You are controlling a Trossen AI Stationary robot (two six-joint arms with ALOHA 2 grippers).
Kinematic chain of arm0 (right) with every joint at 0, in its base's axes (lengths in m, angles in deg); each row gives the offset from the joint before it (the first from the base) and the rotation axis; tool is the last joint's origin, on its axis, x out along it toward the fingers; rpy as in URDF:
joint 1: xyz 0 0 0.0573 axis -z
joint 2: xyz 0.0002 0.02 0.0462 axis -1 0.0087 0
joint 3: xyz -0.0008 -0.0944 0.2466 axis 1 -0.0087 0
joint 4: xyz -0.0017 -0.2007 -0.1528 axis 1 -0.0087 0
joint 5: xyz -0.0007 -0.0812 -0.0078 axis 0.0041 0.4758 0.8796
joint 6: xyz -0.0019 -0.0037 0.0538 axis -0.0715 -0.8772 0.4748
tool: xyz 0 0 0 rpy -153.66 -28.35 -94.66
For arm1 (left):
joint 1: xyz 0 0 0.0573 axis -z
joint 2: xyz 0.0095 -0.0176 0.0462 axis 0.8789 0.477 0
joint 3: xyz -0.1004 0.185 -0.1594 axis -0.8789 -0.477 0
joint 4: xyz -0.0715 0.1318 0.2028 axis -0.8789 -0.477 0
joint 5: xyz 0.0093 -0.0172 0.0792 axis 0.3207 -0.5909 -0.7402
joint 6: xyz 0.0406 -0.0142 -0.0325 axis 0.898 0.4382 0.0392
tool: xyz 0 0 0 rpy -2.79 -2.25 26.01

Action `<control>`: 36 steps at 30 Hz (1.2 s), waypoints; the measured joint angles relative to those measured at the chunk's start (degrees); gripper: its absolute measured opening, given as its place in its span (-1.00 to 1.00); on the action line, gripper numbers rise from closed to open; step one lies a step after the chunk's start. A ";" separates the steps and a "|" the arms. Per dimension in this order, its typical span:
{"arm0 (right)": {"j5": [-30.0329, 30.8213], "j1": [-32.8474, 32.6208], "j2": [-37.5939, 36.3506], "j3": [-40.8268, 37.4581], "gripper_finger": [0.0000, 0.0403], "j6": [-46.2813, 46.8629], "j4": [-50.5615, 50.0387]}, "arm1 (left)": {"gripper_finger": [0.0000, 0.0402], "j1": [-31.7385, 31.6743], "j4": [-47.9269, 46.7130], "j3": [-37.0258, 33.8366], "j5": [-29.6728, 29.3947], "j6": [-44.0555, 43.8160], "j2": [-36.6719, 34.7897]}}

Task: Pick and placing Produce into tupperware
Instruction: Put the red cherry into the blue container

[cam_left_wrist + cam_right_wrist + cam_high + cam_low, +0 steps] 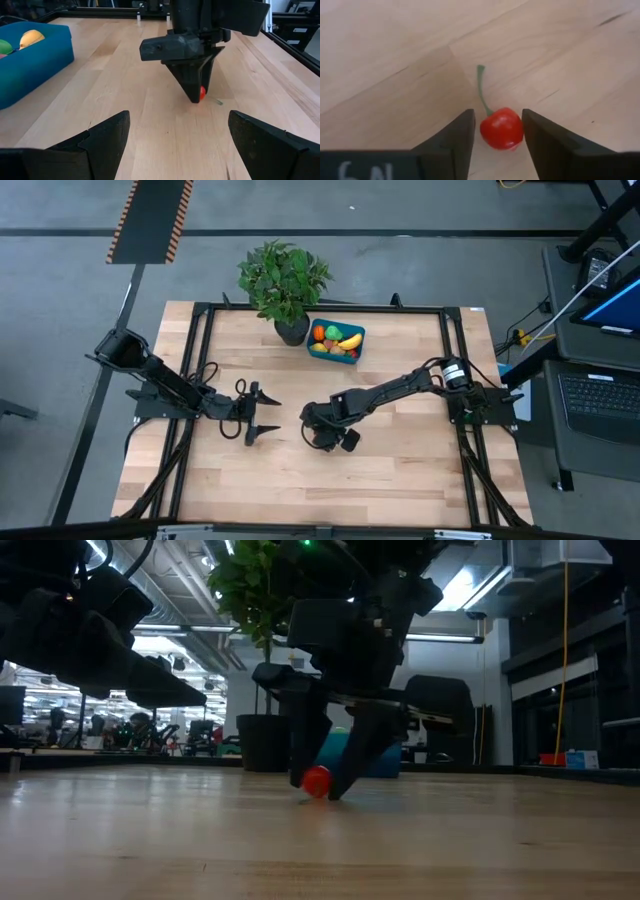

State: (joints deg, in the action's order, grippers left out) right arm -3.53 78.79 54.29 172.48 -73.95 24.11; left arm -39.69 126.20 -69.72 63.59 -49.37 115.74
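A small red cherry (501,128) with a thin green stem (480,85) lies on the wood table near its middle, also visible as the cherry (317,782) in the low view. My right gripper (498,113) points down over it, open, one finger on each side of the fruit. My left gripper (272,416) waits wide open to the left of it, low over the table. The teal tupperware (361,332) sits near the far edge and holds a yellow banana, an orange piece, green and red pieces. My right gripper comes at the cherry from above, pointing down. One finger (532,135) meets the side of the cherry's round body (519,131). The other finger (462,137) stands a sliver away from the opposite side. The cherry rests on the table, its stem pointing away between the fingertips.
A leafy potted plant (285,280) stands at the far edge, just left of the tupperware. Black frame rails (197,360) run along the table's left, right and far sides. Bare wood lies in front of both grippers toward the near edge.
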 joint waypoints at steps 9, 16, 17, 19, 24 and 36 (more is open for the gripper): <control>-0.06 -0.01 0.04 -0.02 -0.41 1.03 0.28 | 0.64 0.01 0.02 0.00 0.00 0.00 0.00; 0.42 0.36 -0.82 -0.02 -0.41 15.26 -0.77 | 0.64 0.00 0.00 0.00 0.00 -0.02 0.00; 0.45 0.40 -0.94 0.14 -0.41 16.35 -1.18 | 0.64 0.02 -0.02 0.00 0.00 -0.02 0.00; 0.62 0.66 -1.55 0.83 -0.43 17.63 -1.95 | 0.64 0.02 0.00 0.00 -0.02 -0.02 0.00; 2.28 0.74 -3.05 4.50 -0.44 22.73 -7.91 | 0.64 0.11 -0.66 0.04 -0.02 -0.07 0.00; 3.73 1.54 -6.70 16.02 -0.46 34.90 -25.39 | 0.64 0.07 -0.20 0.06 -0.04 1.31 0.00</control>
State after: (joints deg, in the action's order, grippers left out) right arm 0.20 80.33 47.59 188.51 -39.05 -1.28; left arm -39.62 126.00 -69.67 63.55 -48.06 115.74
